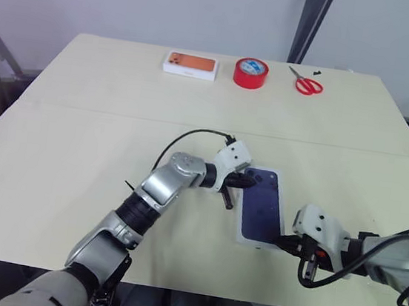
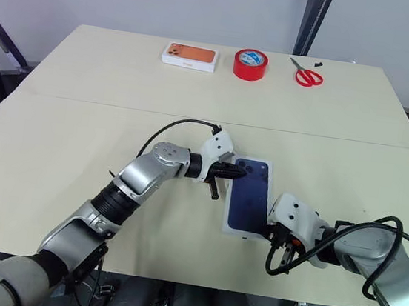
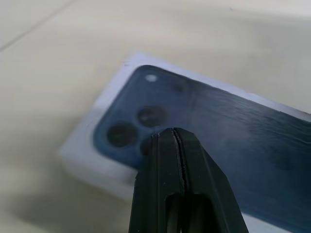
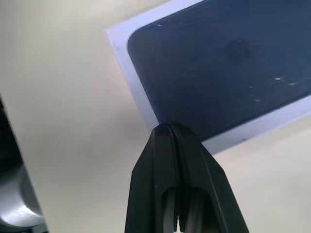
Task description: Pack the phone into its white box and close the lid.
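**Lid on, pressing it home**

Near the front edge of the table (image 1: pixel 83 108), right of centre, I see the lid (image 1: pixel 263 207) sitting over the box, printed phone face up. Phone itself is hidden; I judge it's inside w/ the base under the lid. Left gripper (image 1: pixel 252 181), fingers pressed together w/ nothing held, has its tip at the lid's far end by the printed cameras. Right gripper (image 1: pixel 285 242), also pinched together and empty, is at the lid's near right corner.

Step in hand looks like seating the lid. To do it well I'd push straight down at both ends at once, gently, so it goes on level and doesn't skid on the smooth top.

Surface is pale cream w/ a seam running across. Along the far edge: an orange-print box (image 1: pixel 191 65), red tape roll (image 1: pixel 251 73), red scissors (image 1: pixel 308 83), all well apart from the work. Grey wall behind.
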### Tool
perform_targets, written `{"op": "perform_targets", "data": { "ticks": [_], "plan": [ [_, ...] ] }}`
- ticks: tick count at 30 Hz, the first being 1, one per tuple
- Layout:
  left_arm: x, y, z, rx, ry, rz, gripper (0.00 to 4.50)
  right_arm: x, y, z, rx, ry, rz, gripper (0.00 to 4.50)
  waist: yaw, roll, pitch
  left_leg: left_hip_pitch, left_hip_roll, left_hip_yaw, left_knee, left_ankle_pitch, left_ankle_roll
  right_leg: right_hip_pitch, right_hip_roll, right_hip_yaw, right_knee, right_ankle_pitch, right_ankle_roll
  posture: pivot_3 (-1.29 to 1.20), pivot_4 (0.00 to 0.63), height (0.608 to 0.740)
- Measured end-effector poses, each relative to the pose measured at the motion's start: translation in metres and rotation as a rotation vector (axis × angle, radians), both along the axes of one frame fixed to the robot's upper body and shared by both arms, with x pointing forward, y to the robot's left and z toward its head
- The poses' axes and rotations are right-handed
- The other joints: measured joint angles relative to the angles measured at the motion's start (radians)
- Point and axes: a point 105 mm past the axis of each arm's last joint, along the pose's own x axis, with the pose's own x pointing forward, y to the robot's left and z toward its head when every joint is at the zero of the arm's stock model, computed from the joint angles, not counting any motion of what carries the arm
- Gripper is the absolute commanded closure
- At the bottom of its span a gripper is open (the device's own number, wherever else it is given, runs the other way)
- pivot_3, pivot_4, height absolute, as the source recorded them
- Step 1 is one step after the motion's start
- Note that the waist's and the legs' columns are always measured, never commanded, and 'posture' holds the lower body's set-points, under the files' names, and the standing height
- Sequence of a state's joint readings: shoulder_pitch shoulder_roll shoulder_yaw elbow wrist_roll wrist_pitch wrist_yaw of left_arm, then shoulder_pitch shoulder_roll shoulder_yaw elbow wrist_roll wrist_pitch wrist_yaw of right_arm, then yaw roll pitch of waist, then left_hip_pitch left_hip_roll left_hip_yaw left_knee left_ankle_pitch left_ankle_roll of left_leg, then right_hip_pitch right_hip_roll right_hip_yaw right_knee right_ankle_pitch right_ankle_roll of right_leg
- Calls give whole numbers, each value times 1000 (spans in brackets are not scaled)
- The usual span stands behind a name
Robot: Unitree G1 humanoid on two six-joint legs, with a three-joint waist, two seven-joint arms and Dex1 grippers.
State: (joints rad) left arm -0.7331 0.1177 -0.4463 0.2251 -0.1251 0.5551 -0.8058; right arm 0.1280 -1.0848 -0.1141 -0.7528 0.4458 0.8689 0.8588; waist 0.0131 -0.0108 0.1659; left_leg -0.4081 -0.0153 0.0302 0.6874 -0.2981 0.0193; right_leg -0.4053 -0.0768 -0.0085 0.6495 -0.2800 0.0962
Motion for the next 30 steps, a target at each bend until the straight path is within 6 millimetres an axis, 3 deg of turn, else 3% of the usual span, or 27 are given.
{"op": "perform_targets", "data": {
  "ticks": [6,10,14,18,21,25,30],
  "plan": [
    [0,-2,0,5,-15,3,4500,1,-1,1,-5,-25,-1,4443,0,-2,-2,0,0,0,0,0,0,1,0,0,0,0,0,0,150,725],
    [13,20,15,-104,-37,122,4500,39,-8,28,92,-235,-118,4443,-7,-2,-1,0,1,0,0,1,-2,-1,0,0,1,0,0,0,150,725],
    [27,83,47,-190,-164,317,4500,80,-36,58,211,-387,-306,4443,-11,-1,-2,1,2,0,-2,5,-10,-2,0,0,2,0,0,0,150,725],
    [16,153,33,-139,-165,492,4500,96,-64,62,307,-371,-413,4443,-5,-1,-2,0,2,0,-3,5,-10,-2,0,0,1,0,0,0,150,725],
    [2,194,24,-116,-143,605,4500,100,-72,59,339,-343,-409,4443,0,-1,-2,0,1,0,-3,3,-5,-2,-1,0,1,0,0,0,150,725],
    [-12,221,22,-113,-138,688,4500,101,-75,52,343,-314,-369,4443,0,-1,-2,0,1,0,-2,2,-3,-2,-2,0,1,0,0,0,150,725],
    [-19,229,17,-119,-126,731,4500,102,-71,47,345,-286,-330,4443,-3,-1,-2,0,1,0,-3,2,-3,-2,-2,0,1,0,0,0,150,725]
  ]
}}
